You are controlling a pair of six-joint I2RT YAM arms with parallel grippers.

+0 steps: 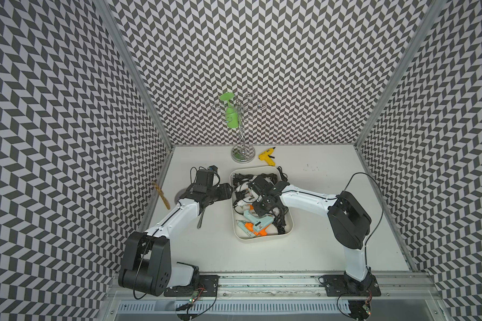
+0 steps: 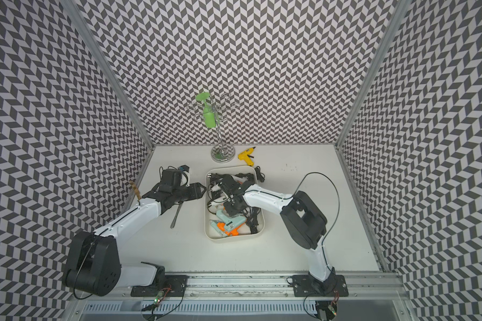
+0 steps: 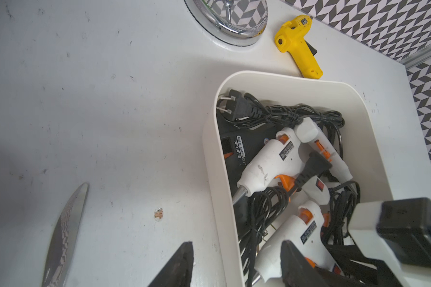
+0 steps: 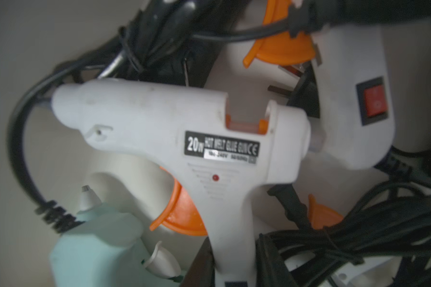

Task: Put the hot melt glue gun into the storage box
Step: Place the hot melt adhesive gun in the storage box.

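Right wrist: my right claw [image 4: 234, 263] is straddling the white glue gun [image 4: 159, 129], grip unclear; left claw [image 3: 235, 246] is hanging open.

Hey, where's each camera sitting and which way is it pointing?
Top views: high above the front rail, looking down at table and box; left arm and right arm show.
Left wrist: beside the box, facing the yellow gun; open left gripper and right arm show.
Right wrist: low over the box, close on a white gun; right gripper barely shows.
Shared: top views and left wrist both see the yellow gun.
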